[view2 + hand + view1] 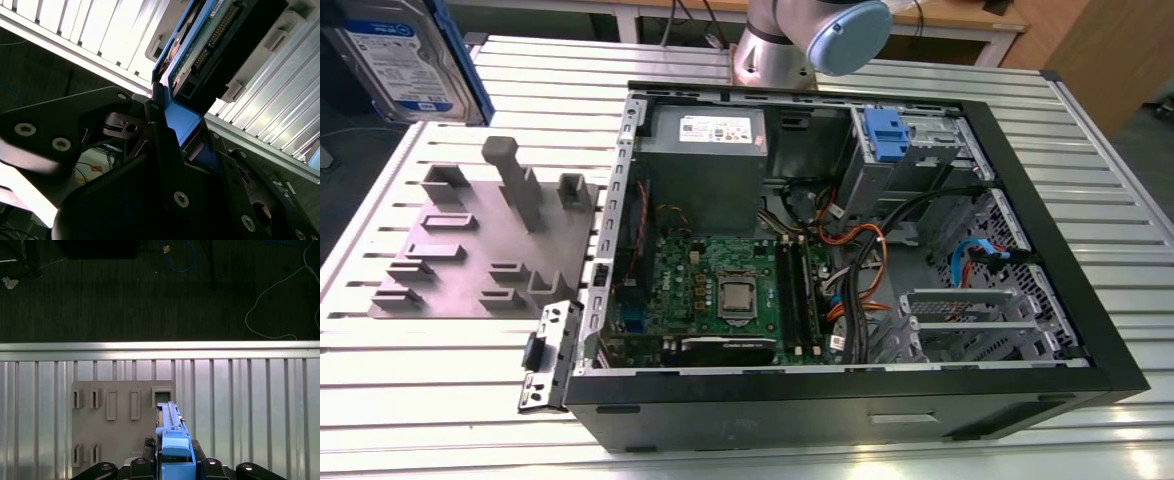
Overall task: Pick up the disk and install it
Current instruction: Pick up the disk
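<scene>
Exterior view first: the disk [403,58] hangs upright at that view's far left, up off the table [440,380] and well apart from the open computer case [854,390]. On the second wrist view I see the gripper [184,131] clamped on the blue bracket [186,120] at the disk's end, fingers tight against either side. The first wrist view looks down its thin edge, with the grey block [120,440] beneath it. I reckon it's a stiff, dense slab, weighty for its size, with smooth metal sides that would slip. The bare circuit board and connector pins [220,27] look delicate, so I'd keep off those. The plastic bracket may flex, but it's the sensible place to hold.
</scene>
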Motion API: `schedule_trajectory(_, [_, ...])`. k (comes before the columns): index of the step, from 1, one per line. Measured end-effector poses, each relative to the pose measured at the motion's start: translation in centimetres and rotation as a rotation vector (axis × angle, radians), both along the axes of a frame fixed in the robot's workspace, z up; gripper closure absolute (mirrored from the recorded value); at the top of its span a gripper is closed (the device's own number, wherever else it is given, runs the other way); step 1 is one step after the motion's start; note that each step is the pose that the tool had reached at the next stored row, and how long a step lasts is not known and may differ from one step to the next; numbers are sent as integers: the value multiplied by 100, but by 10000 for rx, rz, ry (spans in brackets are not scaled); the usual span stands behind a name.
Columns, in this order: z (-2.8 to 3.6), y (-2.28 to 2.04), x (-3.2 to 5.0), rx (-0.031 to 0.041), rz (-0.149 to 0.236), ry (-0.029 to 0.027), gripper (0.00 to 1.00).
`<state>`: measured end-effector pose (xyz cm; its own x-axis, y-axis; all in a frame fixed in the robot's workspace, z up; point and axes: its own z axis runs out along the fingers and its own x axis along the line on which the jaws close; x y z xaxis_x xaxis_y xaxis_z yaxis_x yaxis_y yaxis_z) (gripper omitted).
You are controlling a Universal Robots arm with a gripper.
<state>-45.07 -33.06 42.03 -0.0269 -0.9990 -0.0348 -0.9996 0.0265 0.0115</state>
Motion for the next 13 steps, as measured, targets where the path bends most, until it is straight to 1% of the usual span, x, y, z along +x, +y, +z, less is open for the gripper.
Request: schedule_trajectory(13, [39,0,0,1,-1,-1,63])
